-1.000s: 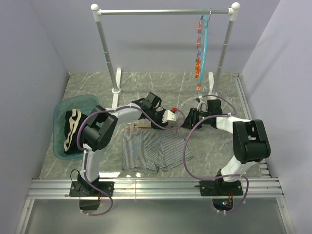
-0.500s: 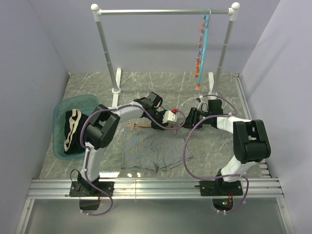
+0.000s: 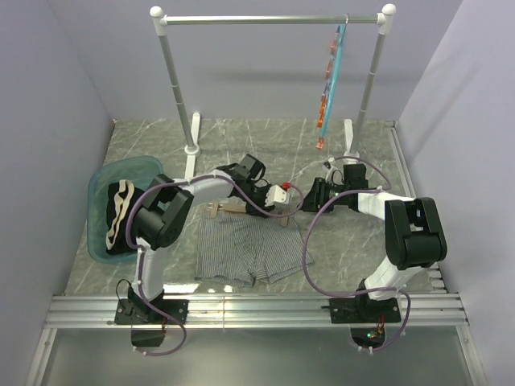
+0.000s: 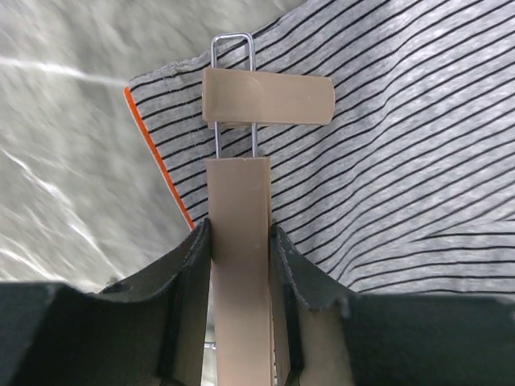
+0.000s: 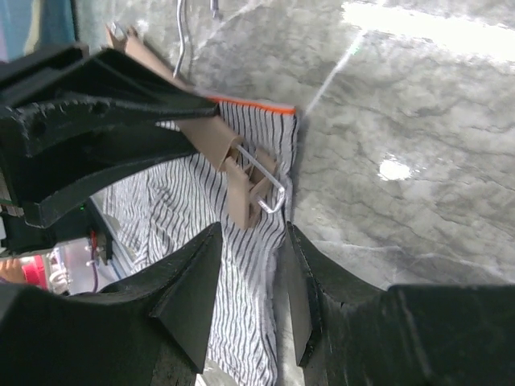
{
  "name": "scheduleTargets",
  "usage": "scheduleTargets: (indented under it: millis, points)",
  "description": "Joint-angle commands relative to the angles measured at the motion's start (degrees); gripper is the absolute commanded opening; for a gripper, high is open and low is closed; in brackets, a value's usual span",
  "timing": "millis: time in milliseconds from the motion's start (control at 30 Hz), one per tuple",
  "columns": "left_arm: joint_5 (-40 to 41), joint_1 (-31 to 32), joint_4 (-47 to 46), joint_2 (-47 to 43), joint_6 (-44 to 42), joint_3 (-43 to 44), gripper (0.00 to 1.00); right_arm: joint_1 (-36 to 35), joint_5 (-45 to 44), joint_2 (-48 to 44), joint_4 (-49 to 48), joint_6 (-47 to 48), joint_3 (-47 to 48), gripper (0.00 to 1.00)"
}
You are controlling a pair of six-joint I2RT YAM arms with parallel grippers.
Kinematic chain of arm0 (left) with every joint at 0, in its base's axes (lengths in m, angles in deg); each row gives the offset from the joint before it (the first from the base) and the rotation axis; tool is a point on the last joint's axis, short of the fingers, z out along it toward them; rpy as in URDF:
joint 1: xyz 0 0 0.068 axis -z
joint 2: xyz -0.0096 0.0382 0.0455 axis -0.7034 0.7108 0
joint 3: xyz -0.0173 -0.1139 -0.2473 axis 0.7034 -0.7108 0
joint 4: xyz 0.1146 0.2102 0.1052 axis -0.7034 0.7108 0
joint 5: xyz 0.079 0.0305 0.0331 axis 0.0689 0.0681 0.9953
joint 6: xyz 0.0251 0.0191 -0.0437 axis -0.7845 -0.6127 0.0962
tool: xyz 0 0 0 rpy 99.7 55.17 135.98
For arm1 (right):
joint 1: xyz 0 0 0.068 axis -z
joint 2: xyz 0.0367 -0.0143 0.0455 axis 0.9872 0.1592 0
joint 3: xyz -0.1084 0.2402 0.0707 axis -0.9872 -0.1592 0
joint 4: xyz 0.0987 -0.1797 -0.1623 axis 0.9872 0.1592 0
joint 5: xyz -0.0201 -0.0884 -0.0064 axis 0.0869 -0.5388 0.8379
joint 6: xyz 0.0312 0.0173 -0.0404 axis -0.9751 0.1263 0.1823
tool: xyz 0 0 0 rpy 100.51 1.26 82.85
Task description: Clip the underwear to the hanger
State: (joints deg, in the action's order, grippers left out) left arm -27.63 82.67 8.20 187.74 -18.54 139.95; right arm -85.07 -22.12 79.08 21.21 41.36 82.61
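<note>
The striped grey-and-white underwear (image 3: 241, 253) lies flat on the marble table, its orange waistband edge (image 4: 157, 157) showing in the left wrist view. The wooden hanger (image 3: 229, 207) lies across its waistband. My left gripper (image 3: 269, 201) (image 4: 240, 229) is shut on the hanger's bar (image 4: 240, 265), just behind the end clip (image 4: 267, 98), which lies on the striped fabric (image 4: 386, 161). My right gripper (image 3: 306, 199) (image 5: 251, 281) faces it from the right, open, its fingers either side of the underwear's corner (image 5: 257, 322) below that clip (image 5: 249, 189).
A teal basket (image 3: 100, 181) with dark and cream clothing sits at the left. A clothes rack (image 3: 269, 18) stands at the back, with a slim teal-blue hanger (image 3: 328, 88) and orange clips dangling at its right end. Aluminium rails run along the near edge (image 3: 257, 310).
The left gripper has drawn the hanger and the underwear a little to the left. The teal-blue hanger on the rack has swung. The right gripper has barely moved.
</note>
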Motion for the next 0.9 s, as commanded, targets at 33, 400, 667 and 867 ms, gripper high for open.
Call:
scheduleTargets:
  millis: [33, 400, 667, 867]
  points:
    - [0.64, -0.09, -1.43, -7.37, 4.75, -4.15, 0.09, 0.36, 3.23, -2.06, -4.00, -1.50, -0.21, 0.45]
    - [2.31, -0.18, -11.89, -12.30, 12.84, -10.65, 0.02, 0.01, 7.53, -1.62, -12.43, -7.30, -0.48, 0.45]
    - [4.16, -0.36, -17.86, -15.02, 17.06, -13.55, 0.00, -0.87, 7.89, 0.13, -14.82, -9.15, -1.36, 0.43]
    - [5.03, -0.36, -20.16, -16.52, 18.47, -15.04, 0.00, -2.01, 7.81, 1.19, -16.49, -10.38, -1.45, 0.43]
